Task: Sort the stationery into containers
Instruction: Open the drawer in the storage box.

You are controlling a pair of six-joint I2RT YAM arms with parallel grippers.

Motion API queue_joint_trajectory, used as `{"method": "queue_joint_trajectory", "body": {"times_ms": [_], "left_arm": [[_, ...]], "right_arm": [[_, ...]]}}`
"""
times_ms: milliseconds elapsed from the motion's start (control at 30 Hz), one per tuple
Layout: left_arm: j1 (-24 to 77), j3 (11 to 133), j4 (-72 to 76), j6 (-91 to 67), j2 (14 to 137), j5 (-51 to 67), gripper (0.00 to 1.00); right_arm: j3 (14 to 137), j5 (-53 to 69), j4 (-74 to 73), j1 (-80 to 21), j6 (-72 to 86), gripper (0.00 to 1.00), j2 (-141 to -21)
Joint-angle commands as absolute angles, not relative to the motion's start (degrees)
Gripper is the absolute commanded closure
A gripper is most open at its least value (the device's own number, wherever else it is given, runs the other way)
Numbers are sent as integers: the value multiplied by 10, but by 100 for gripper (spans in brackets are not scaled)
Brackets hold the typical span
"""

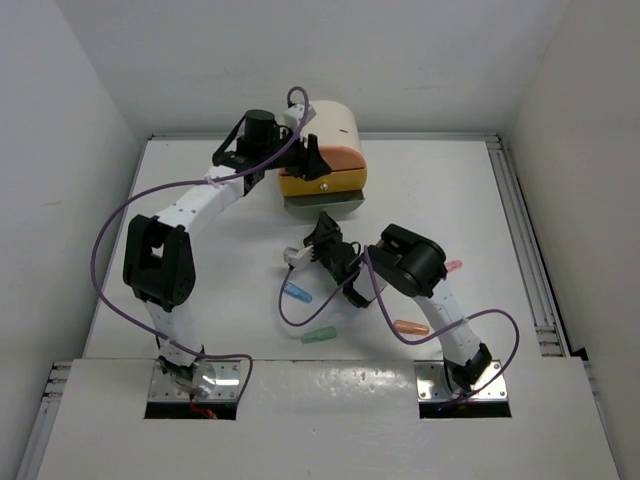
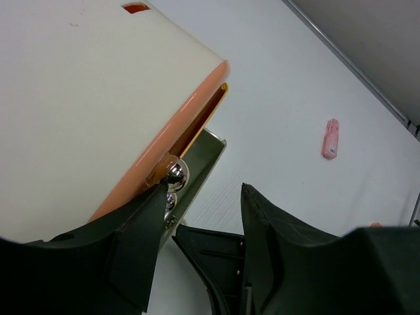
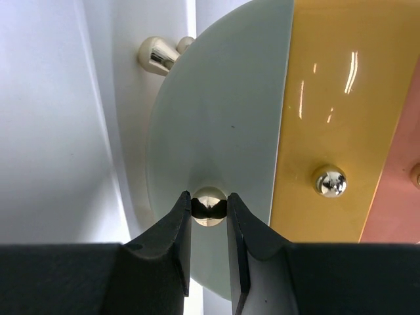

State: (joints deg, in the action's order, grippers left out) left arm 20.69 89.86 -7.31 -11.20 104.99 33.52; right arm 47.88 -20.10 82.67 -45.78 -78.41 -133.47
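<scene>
Since the short capsule-shaped stationery pieces lie loose on the white table (image 1: 450,190) in the lower middle of the top view, namely a blue capsule (image 1: 298,294), a green capsule (image 1: 320,334), an orange capsule (image 1: 410,327) and a pink capsule (image 1: 453,267), you need a drawer open before anything can go in. I see no pens.

Your cream arch-topped cabinet (image 1: 335,128) sits at upper centre. Below its orange-yellow drawer (image 1: 318,181), a pale grey-green drawer (image 1: 322,206) juts toward the arms.

Your right gripper (image 3: 208,202) pinches that drawer's small round metal knob (image 3: 209,209) between both fingers, probably to draw it further out.

Your left gripper (image 2: 202,189) has its fingers spread and holds nothing. One finger (image 2: 141,243) sits just beside the shiny knob (image 2: 175,172) of the peach drawer (image 2: 190,118), seemingly bracing the cabinet so a pull does not drag it.
</scene>
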Motion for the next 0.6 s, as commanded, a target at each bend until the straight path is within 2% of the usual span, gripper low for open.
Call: {"method": "queue_joint_trajectory", "body": {"times_ms": [0, 567], "left_arm": [[203, 925, -54, -95, 1063, 287, 44], [194, 934, -74, -79, 1076, 274, 38]], "right_arm": [[449, -209, 941, -475, -738, 100, -1325], [386, -246, 940, -501, -718, 100, -1284]]}}
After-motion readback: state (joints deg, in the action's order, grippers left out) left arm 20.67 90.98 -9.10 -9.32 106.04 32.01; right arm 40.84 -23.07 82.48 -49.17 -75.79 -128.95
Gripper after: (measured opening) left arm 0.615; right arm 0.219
